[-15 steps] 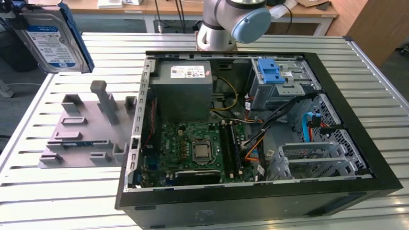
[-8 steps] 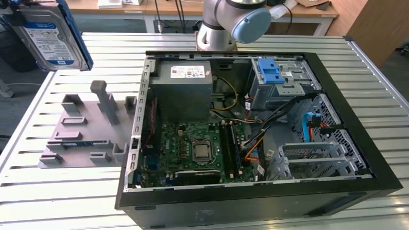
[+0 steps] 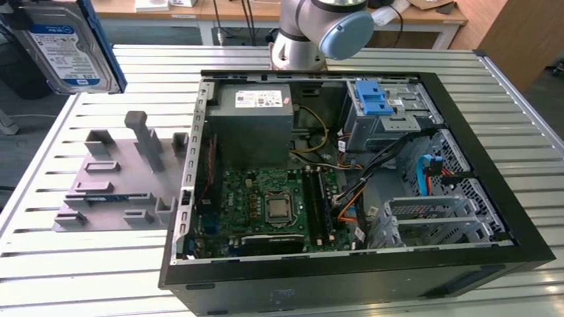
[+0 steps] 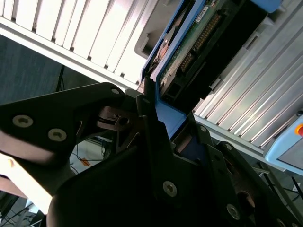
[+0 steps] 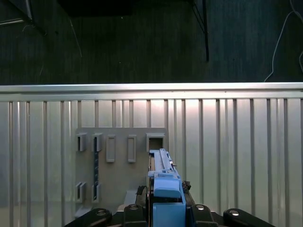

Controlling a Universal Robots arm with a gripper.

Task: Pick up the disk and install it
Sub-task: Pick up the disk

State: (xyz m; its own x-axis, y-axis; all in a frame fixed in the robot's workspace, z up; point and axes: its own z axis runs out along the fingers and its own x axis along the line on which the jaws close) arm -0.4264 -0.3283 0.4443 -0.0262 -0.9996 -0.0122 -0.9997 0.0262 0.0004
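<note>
- On the slatted metal desk lies an open computer case, its inside facing up, and by the look of it the drive goes into this case
- Beside the case, toward the exterior view's left, a grey holder plate with upright slots sits on the desk; no drive stands in the slots
- Inside the case, at its near right corner, is an empty silver drive cage, which seems the likely seat
- The disk hangs in the air at the exterior view's upper left, beyond the holder plate and well apart from the case, so the pick-up looks done and the install not yet begun
- It stands on edge, label toward the exterior camera, long axis near upright and leaning a little; in the first wrist view it is edge-on, long axis running out from the gripper toward the plate
- Judged from here, seating it calls for carrying it over the case and turning it to line up with the cage opening
- The gripper has its fingers clamped on the disk's blue carrier at one short end
</note>
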